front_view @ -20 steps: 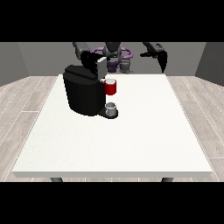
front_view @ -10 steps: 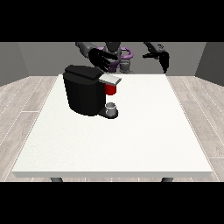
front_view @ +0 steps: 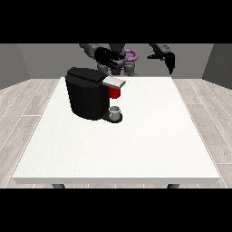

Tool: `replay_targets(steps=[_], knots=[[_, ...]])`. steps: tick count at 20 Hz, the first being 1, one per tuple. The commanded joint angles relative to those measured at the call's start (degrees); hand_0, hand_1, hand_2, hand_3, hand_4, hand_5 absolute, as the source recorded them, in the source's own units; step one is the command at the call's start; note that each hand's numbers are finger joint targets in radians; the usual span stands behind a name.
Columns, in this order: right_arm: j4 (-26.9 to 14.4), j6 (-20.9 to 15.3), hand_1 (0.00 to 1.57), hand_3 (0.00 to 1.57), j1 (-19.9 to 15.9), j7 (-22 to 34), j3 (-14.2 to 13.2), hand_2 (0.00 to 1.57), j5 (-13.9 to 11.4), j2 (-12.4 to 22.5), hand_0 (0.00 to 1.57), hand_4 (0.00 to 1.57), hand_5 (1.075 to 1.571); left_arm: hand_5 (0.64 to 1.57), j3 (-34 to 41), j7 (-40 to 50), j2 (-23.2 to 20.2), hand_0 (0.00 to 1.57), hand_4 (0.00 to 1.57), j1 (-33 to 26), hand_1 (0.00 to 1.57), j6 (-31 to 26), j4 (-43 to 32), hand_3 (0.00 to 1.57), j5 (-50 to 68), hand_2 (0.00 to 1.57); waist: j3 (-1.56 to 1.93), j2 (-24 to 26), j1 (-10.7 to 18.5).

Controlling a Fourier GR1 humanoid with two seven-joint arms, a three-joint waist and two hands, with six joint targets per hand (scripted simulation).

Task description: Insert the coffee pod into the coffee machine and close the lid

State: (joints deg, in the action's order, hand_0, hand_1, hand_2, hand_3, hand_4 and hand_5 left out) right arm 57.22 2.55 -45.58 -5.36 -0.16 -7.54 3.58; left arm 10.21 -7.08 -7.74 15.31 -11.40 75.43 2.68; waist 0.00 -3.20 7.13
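Hand at view's left (front_view: 108, 56) hangs above the machine (front_view: 88, 93), lid (front_view: 113, 82) looks down; we can't tell its fingers. Other hand (front_view: 166, 56) idle, away. Grey thing (front_view: 115, 110) at the machine's base; pod not identifiable.

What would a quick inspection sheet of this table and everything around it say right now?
Surface: white table, bare over most of its top.
Job's things: black coffee machine stands at the far left of the table, its grey lid lying flat; a red thing at the machine sits under the lid; a grey thing rests on the machine's base, and I cannot tell it for the pod.
Clutter: nothing seen.
Hands: the hand at the view's left hangs above the machine, apart from it; the hand at the view's right is raised off the table, holding nothing.
Cables: nothing seen.
Surroundings: pale plank floor, grey walls.
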Motion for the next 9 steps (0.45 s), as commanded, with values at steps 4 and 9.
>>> replay_targets(steps=[4, 9], knots=[[4.86, 0.62, 0.0, 0.0, 9.87, -3.45, 5.04, 0.0, 6.4, -3.49, 0.0, 0.28, 1.571, 1.571, -2.43, -3.26, 3.5, 0.0, 0.17, -5.52, 0.0, 2.4, 0.0, 0.0, -2.22, 0.0, 0.01, 7.06, -2.13], [10.42, -3.49, 0.0, 0.0, 23.45, -4.76, 13.61, 0.0, 12.95, -3.55, 0.0, 0.16, 1.571, 1.571, -1.12, -3.72, 3.42, 0.0, 0.19, -5.54, 0.0, 3.08, -3.37, 0.0, -1.75, 0.0, 0.0, 11.23, -7.35]])
